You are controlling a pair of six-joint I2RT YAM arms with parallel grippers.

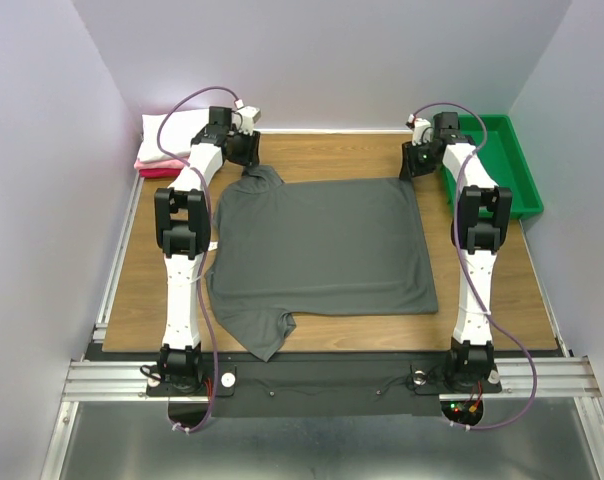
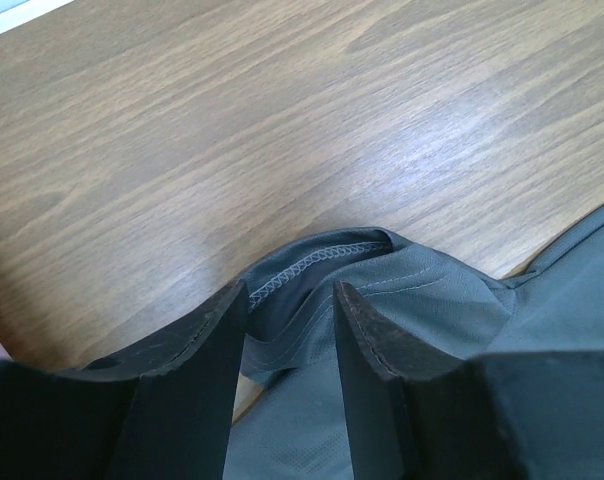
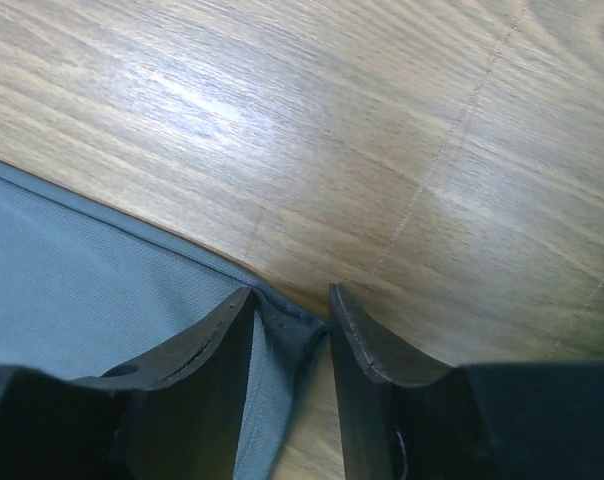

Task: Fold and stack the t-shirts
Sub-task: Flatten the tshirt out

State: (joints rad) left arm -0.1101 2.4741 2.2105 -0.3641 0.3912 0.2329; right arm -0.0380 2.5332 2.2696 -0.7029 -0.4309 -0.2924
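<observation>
Top view: dark charcoal grey short-sleeved cloth t-shirt [image 1: 322,245] is spread flat in the middle of the brown wood-grain table [image 1: 132,300], lying sideways with both sleeves on the left side. Left fingers [image 1: 252,168] are down at the far sleeve and right fingers [image 1: 415,172] at the far right hem corner. Both are on the far edge, probably so that edge can be lifted evenly and folded toward the near side. The shirt body is mostly smooth. The near sleeve splays out past the near edge and the far sleeve is bunched.

The stack of folded white and pink cloth t-shirts [image 1: 162,150] sits at the far left corner, well apart from the grey one. That is likely where the grey one goes once folded. Bright green plastic tray [image 1: 502,160] is at far right, beside the right arm, not involved.

Left wrist view: the fingers stand apart, straddling a puckered fold of the shirt [image 2: 422,290]. The stitched sleeve hem arches up between them. The cloth fills the gap, but no squeeze shows, so this reads as unclamped, poised around the hem.

Right wrist view: the fingers are also apart. The shirt [image 3: 92,270] corner lies flat on the table, under one finger and reaching into the gap. Bare wood shows beside the other finger. Nothing is pinched here. The seam edge is neat and the fabric is a fine matte knit.
</observation>
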